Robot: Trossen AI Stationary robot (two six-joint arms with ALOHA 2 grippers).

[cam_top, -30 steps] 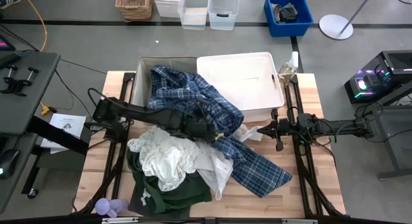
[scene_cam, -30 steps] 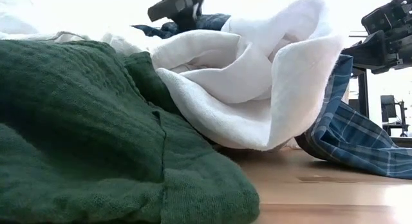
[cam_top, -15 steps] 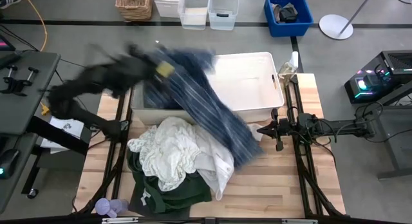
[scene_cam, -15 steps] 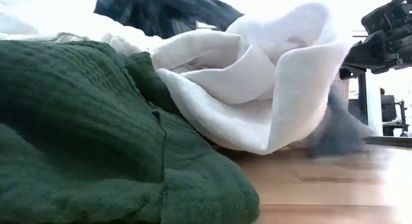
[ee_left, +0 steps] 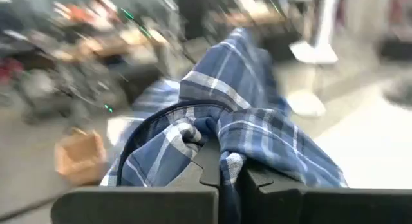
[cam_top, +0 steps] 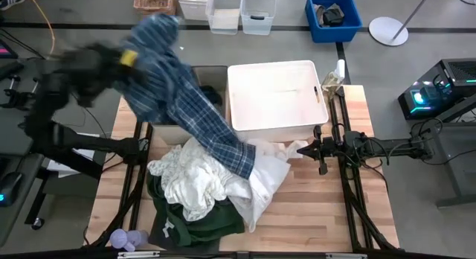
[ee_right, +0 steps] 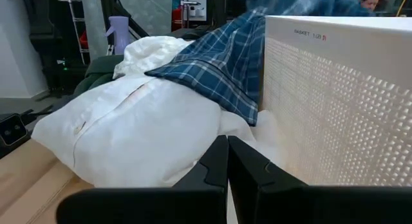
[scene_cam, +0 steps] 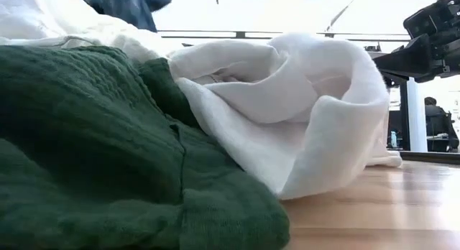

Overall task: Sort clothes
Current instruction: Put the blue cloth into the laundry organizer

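The left gripper (cam_top: 128,58) is raised beyond the table's far-left corner, clamped on the plaid shirt (cam_top: 197,117) — it trails onto the white shirts (cam_top: 201,177). The right gripper (cam_top: 303,149) rests low, fingers together — empty.

Left arm (cam_top: 71,73): dark, blurred, yellow marking near wrist. Right arm (cam_top: 372,147): slim black links, thin black cable alongside. Gripper fingers (ee_right: 222,166): matte black, angular.
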